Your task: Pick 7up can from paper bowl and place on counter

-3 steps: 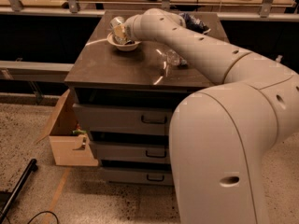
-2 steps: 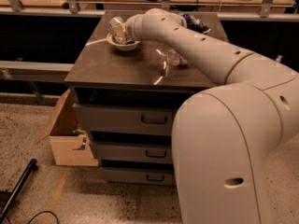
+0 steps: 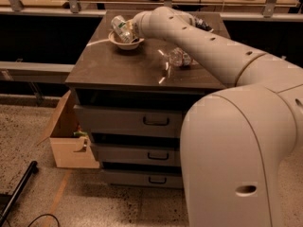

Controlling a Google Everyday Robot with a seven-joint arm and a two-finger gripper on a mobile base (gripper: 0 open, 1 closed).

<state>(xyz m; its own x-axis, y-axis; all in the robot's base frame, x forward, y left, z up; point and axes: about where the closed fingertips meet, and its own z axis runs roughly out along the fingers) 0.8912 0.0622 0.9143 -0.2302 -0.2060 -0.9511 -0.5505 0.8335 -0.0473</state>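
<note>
Reaching across the counter (image 3: 118, 70), gripper (image 3: 129, 30) against the green-and-white 7up can (image 3: 120, 28), can tilted in the paper bowl (image 3: 125, 45), label print unreadable, open or closed impossible to tell.

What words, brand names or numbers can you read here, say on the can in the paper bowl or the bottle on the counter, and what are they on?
No text here can be read.
Small green-and-white drink can in the shallow off-white paper bowl: print too blurred.
Clear plastic bottle on the glossy dark counter: label too blurred.
The gripper is at the can, over the bowl.
</note>
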